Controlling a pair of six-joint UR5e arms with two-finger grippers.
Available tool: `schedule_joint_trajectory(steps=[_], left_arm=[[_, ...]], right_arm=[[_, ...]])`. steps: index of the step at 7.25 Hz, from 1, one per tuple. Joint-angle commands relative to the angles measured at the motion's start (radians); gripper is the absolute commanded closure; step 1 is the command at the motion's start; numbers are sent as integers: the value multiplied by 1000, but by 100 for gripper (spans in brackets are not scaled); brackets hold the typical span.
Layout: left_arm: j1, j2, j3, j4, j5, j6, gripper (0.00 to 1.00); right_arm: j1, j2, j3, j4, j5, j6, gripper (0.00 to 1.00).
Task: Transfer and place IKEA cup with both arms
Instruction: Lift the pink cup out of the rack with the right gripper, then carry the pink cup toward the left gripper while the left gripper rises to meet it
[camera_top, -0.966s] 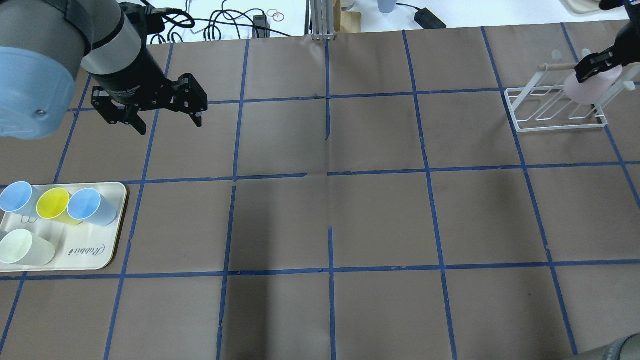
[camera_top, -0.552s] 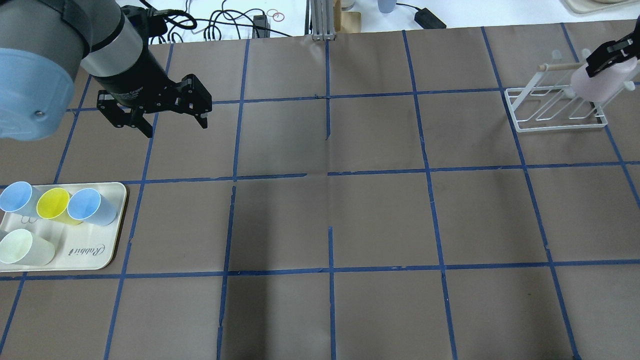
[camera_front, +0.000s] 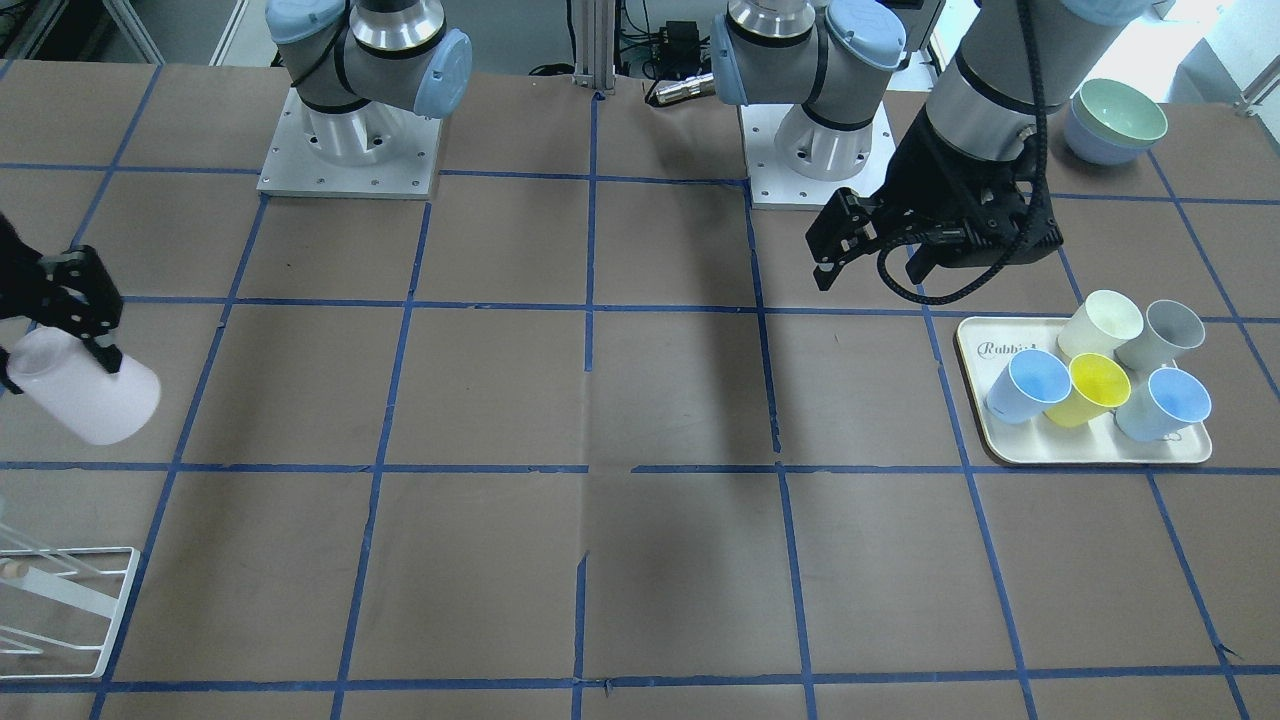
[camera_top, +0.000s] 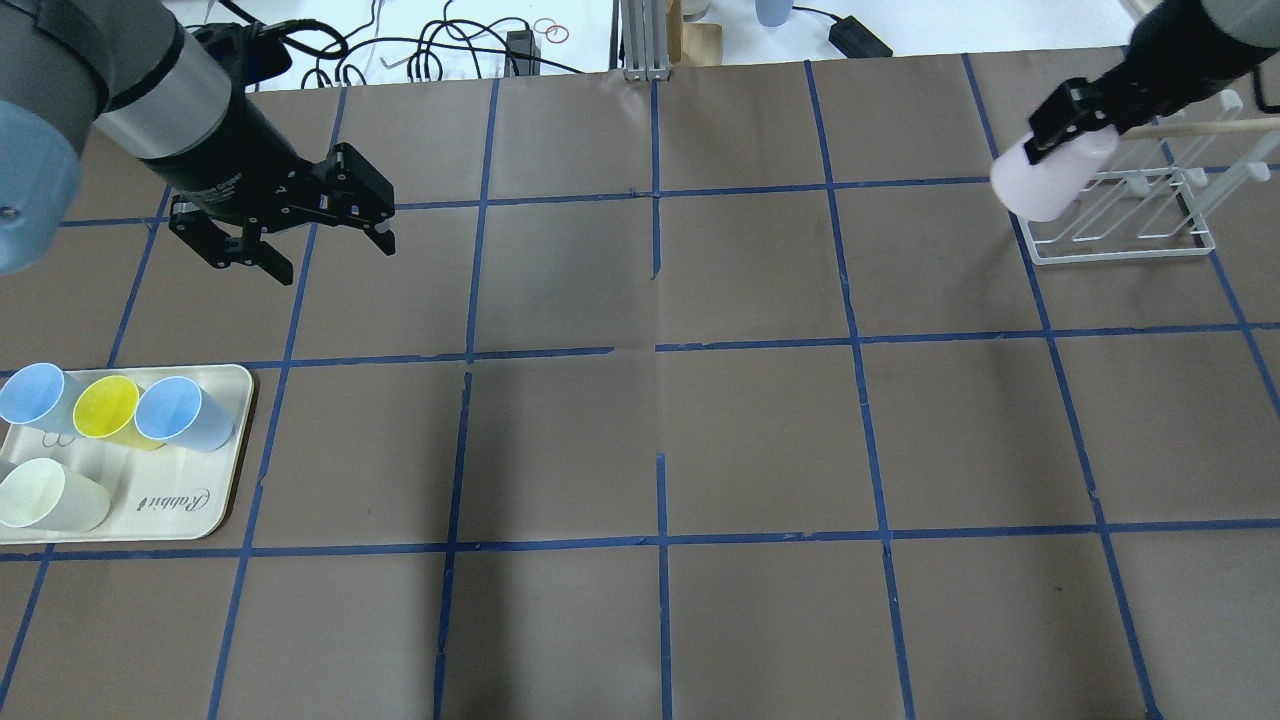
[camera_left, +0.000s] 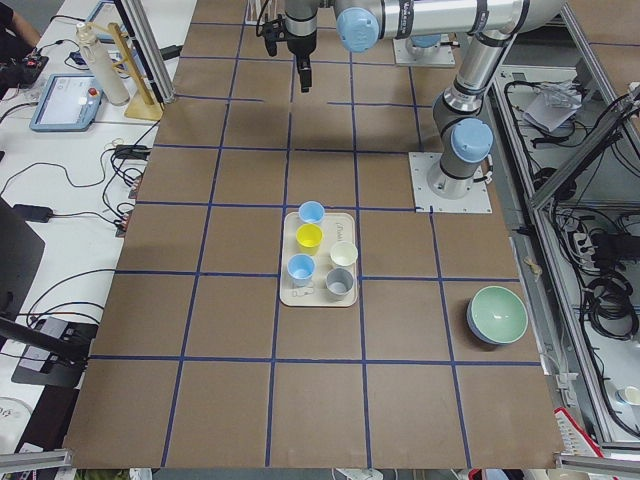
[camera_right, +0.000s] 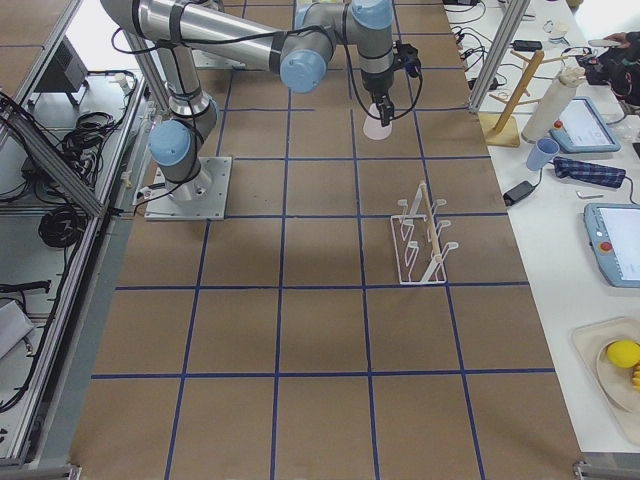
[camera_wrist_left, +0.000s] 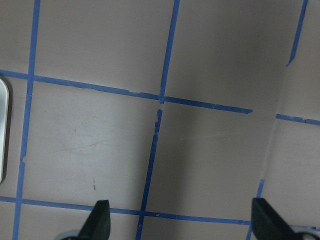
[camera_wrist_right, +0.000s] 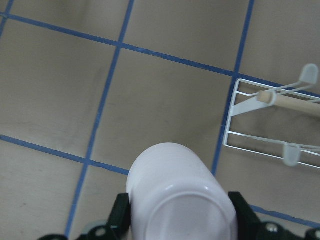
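— One question: how far along is it?
— The right claw (camera_top: 1062, 140) is clenched on the IKEA cup (camera_top: 1045, 185), aloft beside the rack (camera_top: 1200, 127), apparently gripping near its base. The left claw (camera_top: 335, 258) hangs spread and empty above the surface (camera_top: 760, 430), near the tray (camera_top: 180, 510).
— Remaining?
— Handover and placing, judging by this; pickup done.

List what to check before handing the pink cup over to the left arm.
1. Right claw shut on the pink cup: ok.
2. Cup apart from the wire rack: ok, held in the air beside it.
3. Left claw open and empty: ok.
4. Left claw apart from the tray: ok.
5. Claws within handover range: not ok, far apart.
6. Grip firm enough to carry: ok.
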Motion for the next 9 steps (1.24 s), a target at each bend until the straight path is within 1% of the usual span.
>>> schedule_joint_trajectory(steps=[1,2,3,4,5,6,7,8,9], left_arm=[[105,1,-1,-61,-123,134,0],[153,-1,-2,-98,-185,217,0],[217,-2,-11,-146,-263,290,0],[277,-2,-48,-172,-348,373,0],[307,-1,-91,-180,-423,418,0],[311,-1,-126,-180,-510,459,0],[308,-1,-166,-180,-607,470,0],[305,-1,-212,-178,-704,472,0],[287,-4,-238,-172,-805,471,0]], right_arm=[[136,0,2,9,149,174,100],[148,2,2,10,282,268,100],[177,2,6,12,402,291,100],[214,3,8,7,512,378,100],[234,8,13,4,688,446,100],[234,8,14,12,843,485,100],[233,13,16,15,907,547,100],[231,25,39,55,1049,563,100],[228,49,84,66,1223,563,100]])
